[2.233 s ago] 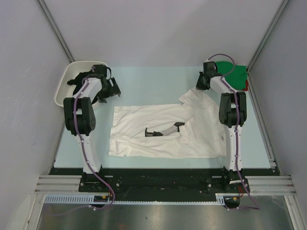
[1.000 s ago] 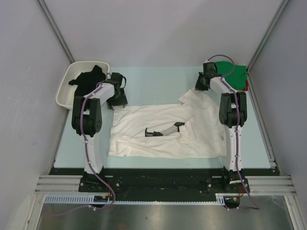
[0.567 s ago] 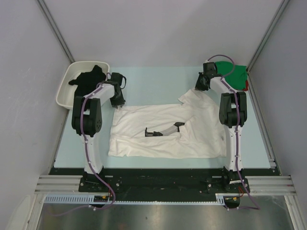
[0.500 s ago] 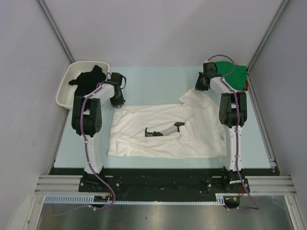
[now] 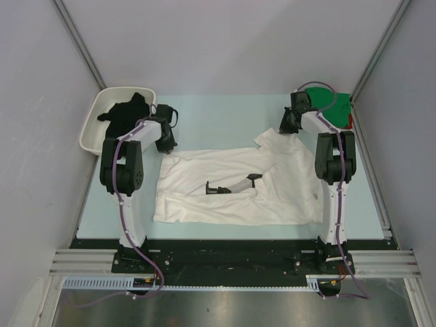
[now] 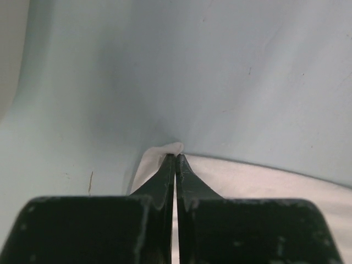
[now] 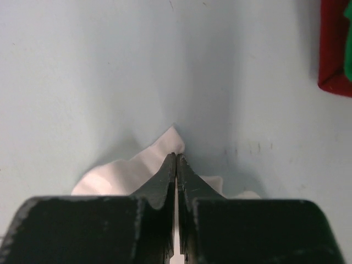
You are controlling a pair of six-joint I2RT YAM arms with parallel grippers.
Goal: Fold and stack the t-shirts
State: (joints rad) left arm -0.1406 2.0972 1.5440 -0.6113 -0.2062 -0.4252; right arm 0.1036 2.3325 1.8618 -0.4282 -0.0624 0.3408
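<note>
Swung over from the tray (image 5: pixel 88 131), left gripper (image 6: pixel 175 157) at the far left corner of the white shirt (image 5: pixel 231 201), shirt spread rumpled mid-table, both claws pressed together, left and right gripper (image 7: pixel 175 156) each pinching a far corner of it.

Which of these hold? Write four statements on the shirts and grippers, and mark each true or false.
1. The black t-shirt lies in the white tray. True.
2. The left gripper hangs open over bare table. False: it is shut on a corner of the white t-shirt.
3. The right gripper pinches the white t-shirt's edge. True.
4. The green t-shirt lies spread flat at mid-table. False: it sits bunched at the far right corner, with the red t-shirt beside it.
</note>
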